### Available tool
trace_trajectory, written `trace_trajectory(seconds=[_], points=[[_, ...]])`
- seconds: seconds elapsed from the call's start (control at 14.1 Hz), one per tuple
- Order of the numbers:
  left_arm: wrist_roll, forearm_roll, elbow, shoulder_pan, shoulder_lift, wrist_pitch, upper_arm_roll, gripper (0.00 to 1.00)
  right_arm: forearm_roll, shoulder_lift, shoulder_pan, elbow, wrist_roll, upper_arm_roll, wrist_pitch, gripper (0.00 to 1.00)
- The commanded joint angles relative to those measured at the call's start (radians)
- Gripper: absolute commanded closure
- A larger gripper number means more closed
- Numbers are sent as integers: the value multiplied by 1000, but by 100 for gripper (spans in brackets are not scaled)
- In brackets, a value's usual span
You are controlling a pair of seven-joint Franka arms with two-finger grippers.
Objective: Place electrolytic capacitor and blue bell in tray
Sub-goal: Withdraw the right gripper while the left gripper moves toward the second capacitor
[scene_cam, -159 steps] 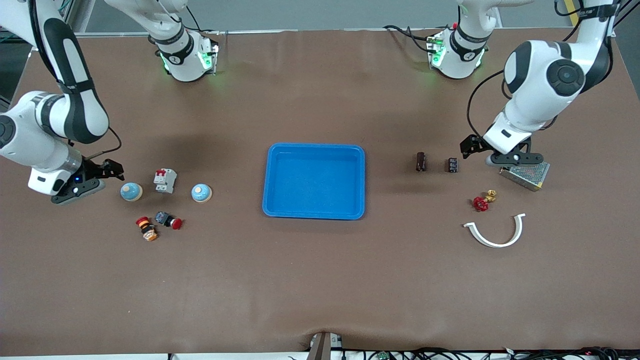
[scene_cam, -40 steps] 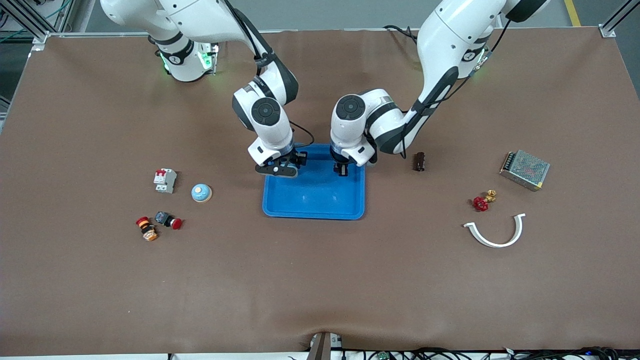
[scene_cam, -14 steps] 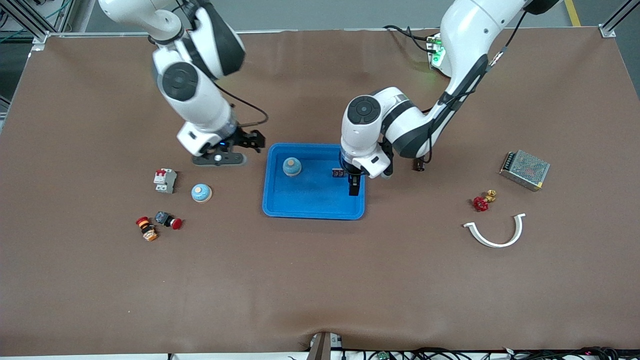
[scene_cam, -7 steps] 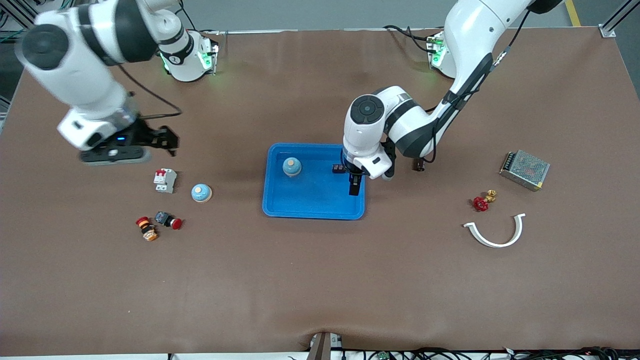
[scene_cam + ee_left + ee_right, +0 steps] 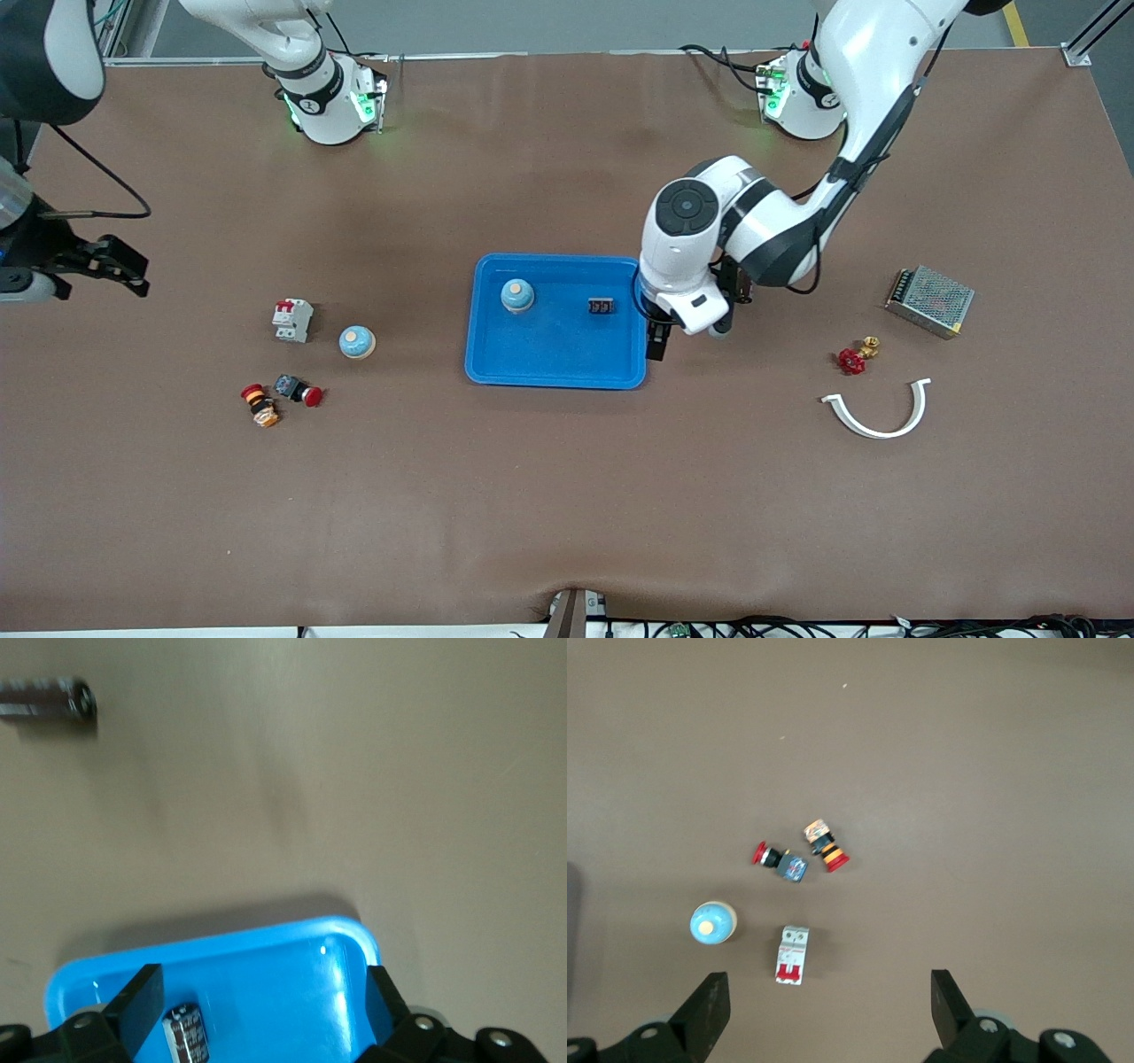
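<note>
Capacitor point(image 5: 601, 307) flat, lengthwise along tray point(image 5: 555, 372)

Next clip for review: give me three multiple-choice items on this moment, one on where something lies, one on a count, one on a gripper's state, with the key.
1. Where does the blue bell delivered for the task lie?
A. In the tray
B. Beside the metal mesh box
C. On the white curved piece

2. How many blue bells are on the table in all?
A. One
B. Two
C. Three

3. How does the left gripper stand?
A. Shut on the capacitor
B. Shut on the tray's rim
C. Open and holding nothing

Key:
1 A, the bell sits inside the tray, toward the right arm's end of it.
2 B, a second bell rests on the table beside the circuit breaker.
3 C, the left wrist view shows its fingers apart over the tray's edge, with the electrolytic capacitor lying free in the tray.
</note>
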Motion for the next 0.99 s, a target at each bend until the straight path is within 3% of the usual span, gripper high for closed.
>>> trace_trajectory(seconds=[0.0, 0.21, 0.78, 0.92], points=[[40, -23, -9, 18, -30, -33, -20, 0, -3, 62, -41, 105, 4, 23, -24, 0], [58, -23, -10, 19, -36, -49, -20, 0, -1, 62, -55, 154, -1, 23, -25, 0], [287, -42, -6, 119, -86, -109, -65, 0, 6, 66, -30, 156, 4, 29, -44, 0], [341, -46, -1, 120, -84, -110, -65, 0, 87, 64, -49, 164, 1, 23, -45, 0]])
